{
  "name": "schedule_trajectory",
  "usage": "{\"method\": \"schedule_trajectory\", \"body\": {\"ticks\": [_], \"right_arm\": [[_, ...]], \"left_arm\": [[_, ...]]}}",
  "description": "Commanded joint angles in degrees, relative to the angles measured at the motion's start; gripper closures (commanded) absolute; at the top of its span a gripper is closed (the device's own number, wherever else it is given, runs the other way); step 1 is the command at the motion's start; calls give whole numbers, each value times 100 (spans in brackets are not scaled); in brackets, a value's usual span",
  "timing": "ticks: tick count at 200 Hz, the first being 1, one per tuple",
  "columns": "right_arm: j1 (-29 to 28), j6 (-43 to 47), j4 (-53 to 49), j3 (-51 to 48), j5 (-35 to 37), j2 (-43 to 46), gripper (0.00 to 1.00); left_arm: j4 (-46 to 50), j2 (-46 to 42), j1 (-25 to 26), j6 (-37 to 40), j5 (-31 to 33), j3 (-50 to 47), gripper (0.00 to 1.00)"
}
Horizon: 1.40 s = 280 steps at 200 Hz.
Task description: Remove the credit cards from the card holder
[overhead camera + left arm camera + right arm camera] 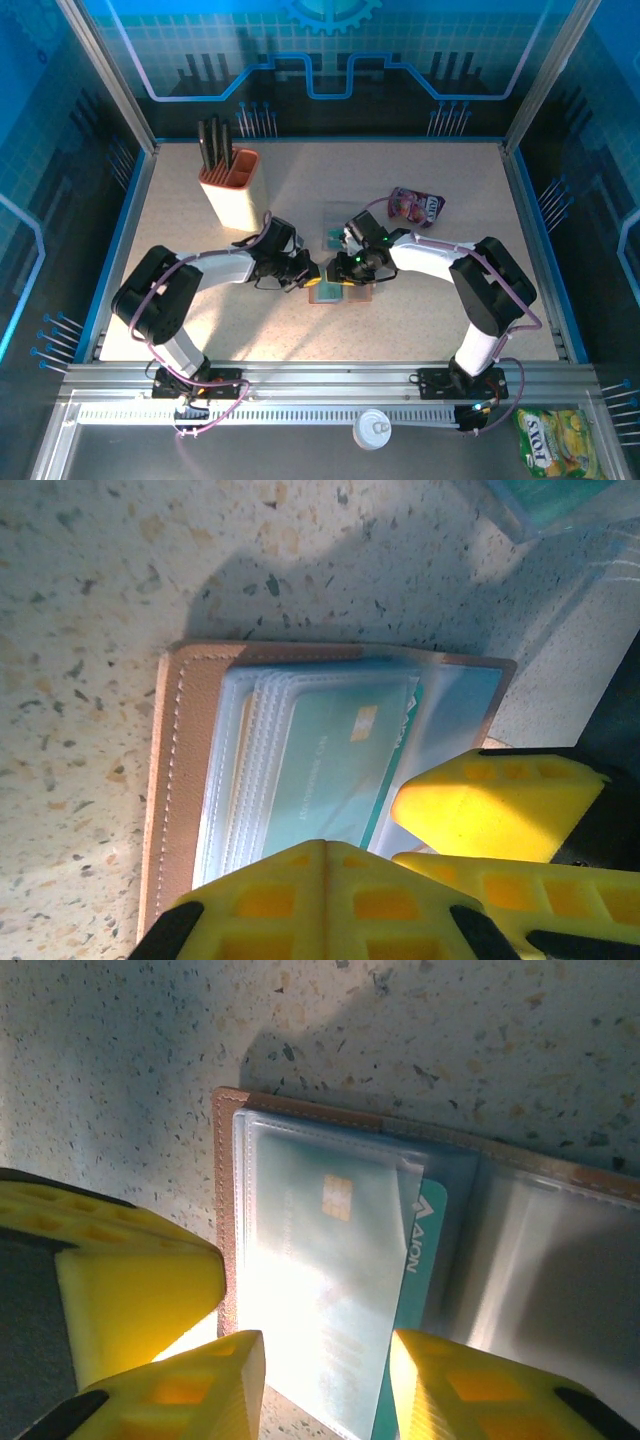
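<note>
The card holder (338,292) lies open on the table between both grippers, with a brown leather edge (175,780) and clear sleeves. A teal credit card (330,1260) with a gold chip sits inside the top sleeve. A second teal card's edge (422,1245) sticks out beside it. My left gripper (325,848) is shut, its tips together over the near edge of the sleeves (245,780). My right gripper (327,1385) is open, with one finger on each side of the sleeve holding the card. In the top view the left gripper (308,274) and the right gripper (352,268) nearly meet over the holder.
An orange-and-cream knife block (230,188) stands at the back left. A purple snack pouch (416,207) lies at the back right. A clear plastic case (337,237) lies just behind the holder, and its corner (545,505) is close to the left wrist.
</note>
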<state>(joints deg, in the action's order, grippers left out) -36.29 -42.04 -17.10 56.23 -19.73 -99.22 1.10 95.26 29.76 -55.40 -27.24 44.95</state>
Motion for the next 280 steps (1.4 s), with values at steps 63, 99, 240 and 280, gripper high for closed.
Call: {"method": "schedule_trajectory", "body": {"ticks": [63, 99, 240, 280], "right_arm": [[52, -110, 243, -69, -251, -62, 64], [52, -70, 162, -108, -113, -69, 64], [52, 86, -111, -107, 191, -198, 63], [36, 126, -238, 10, 208, -159, 63]], "left_arm": [[332, 262, 74, 133, 188, -15, 100], [604, 221, 74, 311, 408, 31, 100], [868, 202, -97, 567, 492, 13, 100], [853, 108, -144, 590, 502, -74, 100]]}}
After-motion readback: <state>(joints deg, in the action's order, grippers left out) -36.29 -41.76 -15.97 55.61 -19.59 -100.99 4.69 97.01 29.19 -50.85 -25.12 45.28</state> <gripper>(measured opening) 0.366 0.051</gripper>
